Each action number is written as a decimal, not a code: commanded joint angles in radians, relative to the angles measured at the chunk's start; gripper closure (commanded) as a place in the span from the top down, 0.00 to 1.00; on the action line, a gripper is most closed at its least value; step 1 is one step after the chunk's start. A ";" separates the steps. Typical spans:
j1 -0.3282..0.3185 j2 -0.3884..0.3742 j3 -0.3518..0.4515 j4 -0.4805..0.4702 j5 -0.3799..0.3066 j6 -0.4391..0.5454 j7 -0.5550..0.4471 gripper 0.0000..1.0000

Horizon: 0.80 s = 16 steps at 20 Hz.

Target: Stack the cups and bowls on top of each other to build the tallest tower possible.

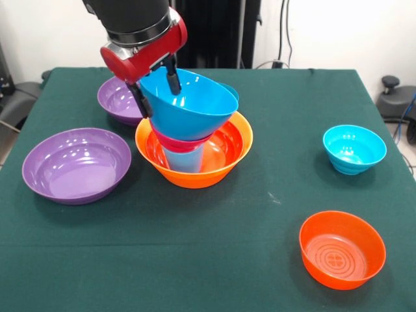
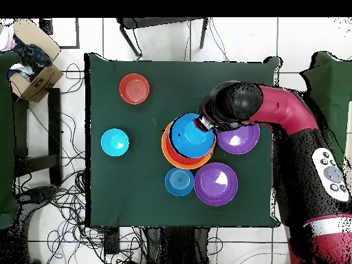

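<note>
The gripper (image 1: 156, 88) pinches the blue bowl's (image 1: 192, 107) rim atop the tower (image 1: 195, 146), a 4-piece pile, while about 5 bowls wait on the bench (image 1: 195, 247).

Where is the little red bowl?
In the front view the red bowl sits alone at the table's near right corner, just in front of the cyan bowl.

One camera looks across the green table (image 1: 214, 260) from low and close. The other looks straight down from high up. Both see the table.
</note>
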<state>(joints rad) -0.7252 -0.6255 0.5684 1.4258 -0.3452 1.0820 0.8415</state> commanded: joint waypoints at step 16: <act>0.051 -0.055 -0.008 -0.088 -0.035 0.119 -0.008 1.00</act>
<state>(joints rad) -0.7215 -0.6751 0.5684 1.3741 -0.3502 1.0860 0.8415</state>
